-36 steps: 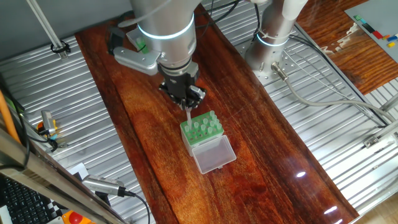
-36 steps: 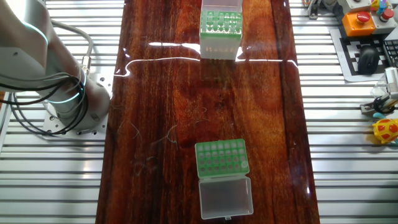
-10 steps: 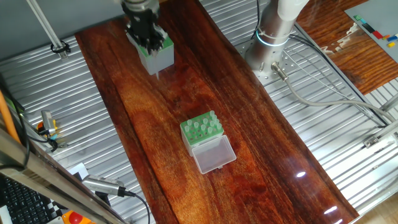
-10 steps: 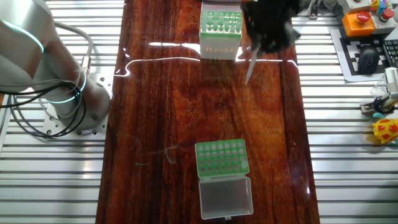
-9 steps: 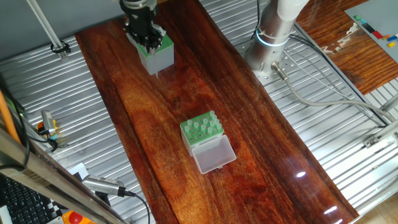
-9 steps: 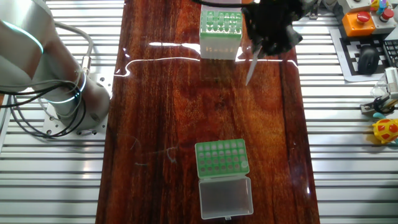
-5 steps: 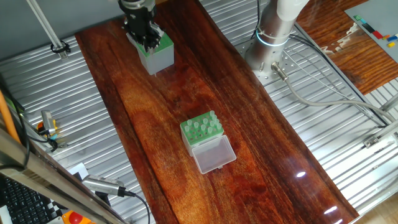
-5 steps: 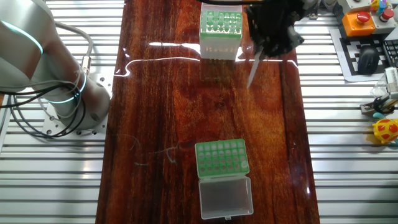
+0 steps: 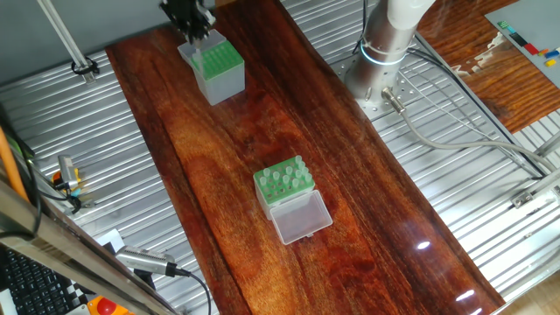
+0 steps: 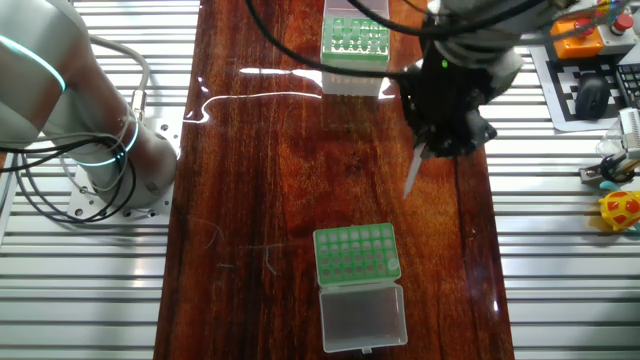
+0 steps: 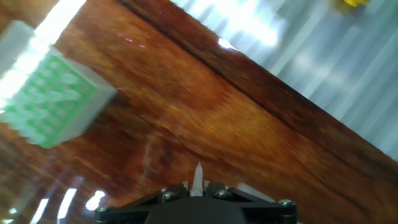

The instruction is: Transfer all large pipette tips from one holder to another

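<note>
My gripper [image 10: 428, 150] hangs above the table to the right of the taller translucent box [image 10: 355, 52], shut on one large pipette tip [image 10: 413, 173] that points down. In one fixed view the gripper [image 9: 195, 30] is at the top edge, just behind the box [image 9: 215, 70]. The hand view shows the tip [image 11: 198, 178] pinched between the jaws of the gripper [image 11: 198, 188], with the box [image 11: 51, 104] blurred at the left. The low green rack [image 10: 356, 254] sits nearer the table's front, its clear lid [image 10: 363, 316] folded open. Several tips stand in the rack [image 9: 283, 180].
The arm's base [image 10: 105, 140] stands on the ribbed metal left of the wooden table [image 10: 260, 150]. An orange button box [image 10: 578, 36] and a yellow object [image 10: 622, 208] lie off the table's right side. Cables [image 9: 455, 131] trail near the base [image 9: 378, 66].
The gripper has moved across to the taller box with the tip still held, and looms larger in the other fixed view. The boxes have not moved.
</note>
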Tool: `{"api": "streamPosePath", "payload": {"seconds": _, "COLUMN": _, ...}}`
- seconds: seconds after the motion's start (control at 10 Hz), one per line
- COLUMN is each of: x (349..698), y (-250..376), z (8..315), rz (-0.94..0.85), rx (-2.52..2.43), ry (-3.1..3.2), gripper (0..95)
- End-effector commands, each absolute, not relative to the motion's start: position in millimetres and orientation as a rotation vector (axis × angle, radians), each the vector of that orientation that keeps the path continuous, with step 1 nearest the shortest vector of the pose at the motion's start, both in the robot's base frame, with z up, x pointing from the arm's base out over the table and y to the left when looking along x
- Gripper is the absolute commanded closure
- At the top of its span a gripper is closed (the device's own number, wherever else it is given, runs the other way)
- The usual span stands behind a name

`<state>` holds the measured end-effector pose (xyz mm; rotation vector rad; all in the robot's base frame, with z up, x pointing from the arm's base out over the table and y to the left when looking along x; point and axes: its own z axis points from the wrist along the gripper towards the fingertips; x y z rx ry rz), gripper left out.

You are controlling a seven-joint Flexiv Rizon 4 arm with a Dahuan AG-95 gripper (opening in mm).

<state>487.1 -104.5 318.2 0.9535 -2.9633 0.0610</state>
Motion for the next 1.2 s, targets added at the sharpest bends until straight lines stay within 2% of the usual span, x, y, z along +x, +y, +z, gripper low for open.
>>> {"api": "streamPosePath", "payload": {"seconds": 0.1, "x": 487.1, "y": -104.3, "z": 319.1, "rz": 0.034, "rx": 0.872, "ry": -2.982, "gripper": 95.0}}
{"api": "streamPosePath", "payload": {"seconds": 0.3, "x": 487.7, "y": -111.8, "z": 321.8, "rz": 0.062, "rx": 0.868, "ry": -2.986, "gripper": 95.0}}
{"api": "streamPosePath", "payload": {"seconds": 0.6, "x": 490.4, "y": -166.3, "z": 330.6, "rz": 0.038, "rx": 0.946, "ry": -2.968, "gripper": 95.0}}
{"api": "streamPosePath", "payload": {"seconds": 1.2, "x": 490.1, "y": -170.9, "z": 330.8, "rz": 0.039, "rx": 0.817, "ry": -3.015, "gripper": 95.0}}
